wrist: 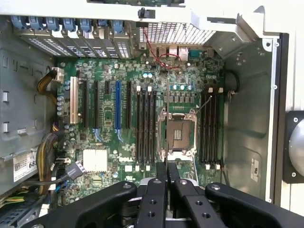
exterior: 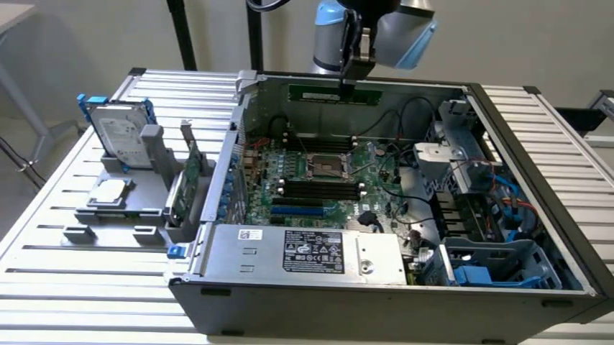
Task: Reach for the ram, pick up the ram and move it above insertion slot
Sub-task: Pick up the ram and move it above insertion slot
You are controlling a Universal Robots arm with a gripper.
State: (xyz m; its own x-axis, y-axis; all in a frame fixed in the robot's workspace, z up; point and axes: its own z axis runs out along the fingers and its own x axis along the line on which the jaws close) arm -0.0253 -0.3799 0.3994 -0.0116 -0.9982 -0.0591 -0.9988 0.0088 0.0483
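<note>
Gripper (exterior: 346, 80) at upper centre of exterior frame, above open computer case (exterior: 537, 172); fingers (wrist: 161, 183) pressed together, clamped on top edge of ram (exterior: 336, 94). Ram hangs level, long green stick against far case wall, clear above motherboard (exterior: 317, 180). Arm (exterior: 403, 25) cut off by top edge. Ram itself hard to make out in wrist view. Memory slots (wrist: 147, 126) run beside CPU socket (wrist: 180, 133).

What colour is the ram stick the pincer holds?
Green, seen best in the exterior view: the ram hangs from the pincer.
</note>
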